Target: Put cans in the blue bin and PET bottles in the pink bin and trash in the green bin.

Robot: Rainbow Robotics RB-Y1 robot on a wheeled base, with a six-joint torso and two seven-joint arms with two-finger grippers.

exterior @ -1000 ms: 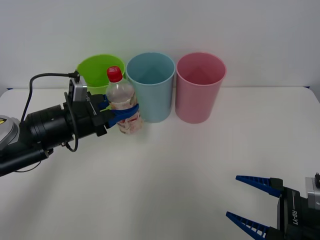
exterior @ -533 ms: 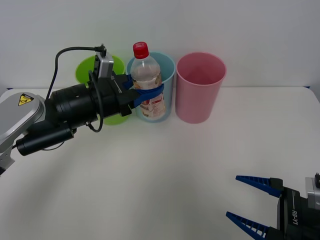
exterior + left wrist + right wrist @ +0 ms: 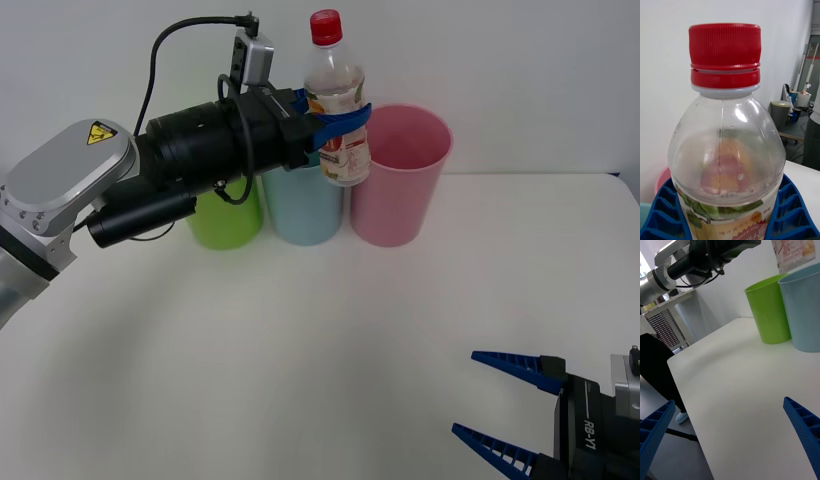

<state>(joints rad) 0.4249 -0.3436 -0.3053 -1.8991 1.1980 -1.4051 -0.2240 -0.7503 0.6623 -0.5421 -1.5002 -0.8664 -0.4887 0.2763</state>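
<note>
- The left gripper (image 3: 335,118) has lifted the PET bottle (image 3: 336,100) off the tabletop (image 3: 330,340) and carried it past the green bin (image 3: 225,215) and blue bin (image 3: 298,208).
- It now hangs upright beside the pink bin (image 3: 405,175), near the rim, so release looks close.
- Its fingers (image 3: 662,210) clamp the bottle's body.
- The right gripper (image 3: 508,398) waits low, fingers spread wide, empty.

Grey-and-black left arm (image 3: 150,165), yellow warning sticker (image 3: 99,132), blue ribbed pincers
</note>
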